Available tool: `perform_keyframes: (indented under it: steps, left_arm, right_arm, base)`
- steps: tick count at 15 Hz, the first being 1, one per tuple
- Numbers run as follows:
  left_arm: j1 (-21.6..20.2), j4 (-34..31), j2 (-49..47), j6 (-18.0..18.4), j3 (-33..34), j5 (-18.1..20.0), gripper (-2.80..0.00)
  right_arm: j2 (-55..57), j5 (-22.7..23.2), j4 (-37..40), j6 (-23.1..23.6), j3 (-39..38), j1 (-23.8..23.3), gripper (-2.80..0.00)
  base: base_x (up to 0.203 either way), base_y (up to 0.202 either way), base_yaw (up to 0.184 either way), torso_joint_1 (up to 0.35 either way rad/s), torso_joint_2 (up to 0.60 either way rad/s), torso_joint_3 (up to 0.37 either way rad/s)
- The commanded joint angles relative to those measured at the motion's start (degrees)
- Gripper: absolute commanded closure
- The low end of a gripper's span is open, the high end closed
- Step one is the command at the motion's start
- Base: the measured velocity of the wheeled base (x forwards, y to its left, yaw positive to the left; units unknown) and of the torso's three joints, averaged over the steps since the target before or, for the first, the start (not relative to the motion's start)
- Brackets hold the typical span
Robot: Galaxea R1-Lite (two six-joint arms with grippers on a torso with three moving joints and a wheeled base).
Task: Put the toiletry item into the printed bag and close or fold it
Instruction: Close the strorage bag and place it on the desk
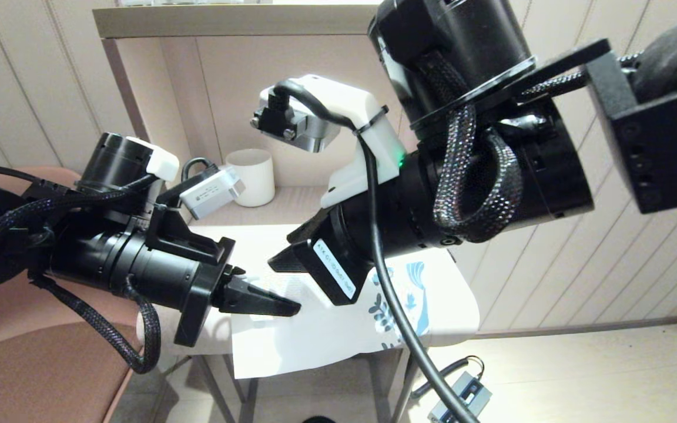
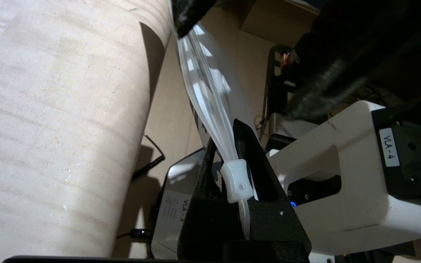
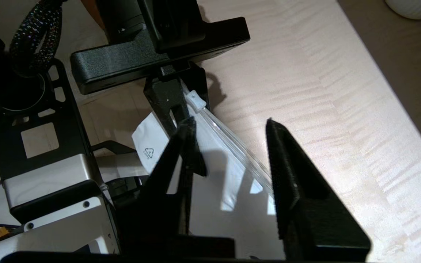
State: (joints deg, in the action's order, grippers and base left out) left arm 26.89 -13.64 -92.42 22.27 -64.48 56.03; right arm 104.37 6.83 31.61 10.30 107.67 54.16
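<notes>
Over the light wood table (image 1: 462, 282), I am pinching the zipper edge of the printed bag (image 1: 327, 329) with my left gripper (image 1: 268, 302). Its two black fingers are pressed tight together on the clear sealing strip, and in my left wrist view the small white slider (image 2: 236, 181) is sitting right between them, with the strip running up and away from the grip. I am holding that edge lifted a little off the table, so the near end of the bag is hanging past the table's front edge.

My right gripper (image 3: 228, 146) is hovering just beside the left one, farther along the same zipper edge. Its fingers are standing apart, one on each side of the strip, and in my right wrist view I can see the clear strip passing through the gap without either pad closing on it. I am gripping nothing with that hand.

The bag is lying mostly flat on the table, its white translucent body spreading toward the table's right side, where the teal and blue leaf prints are showing under my right arm. I cannot see the comb in any view, so I cannot tell whether it is inside the bag.

Behind the table, on the lower shelf (image 1: 291, 205) against the wall, a white mug (image 1: 251, 176) is standing upright, well apart from the bag.
</notes>
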Motion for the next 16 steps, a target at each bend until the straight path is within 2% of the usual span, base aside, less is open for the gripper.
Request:
perform_keyframes:
  steps: [1,11,16]
  left_arm:
    - [0.0,-0.1,-0.2,0.2,0.1,0.3,0.00]
    - [0.7,-0.1,0.0,0.2,0.1,0.2,0.00]
    - [0.7,-0.1,-0.1,0.2,0.1,0.2,0.00]
  right_arm:
    - [-0.3,0.0,0.3,0.2,0.4,0.1,-2.80]
    - [1.5,0.5,0.1,0.2,1.7,0.6,-2.80]
    - [3.6,2.8,0.4,0.2,3.2,1.1,-2.80]
  base:
    - [0.000,0.000,0.000,0.000,0.00,0.000]
    - [0.000,0.000,0.000,0.000,0.00,0.000]
    - [0.000,0.000,0.000,0.000,0.00,0.000]
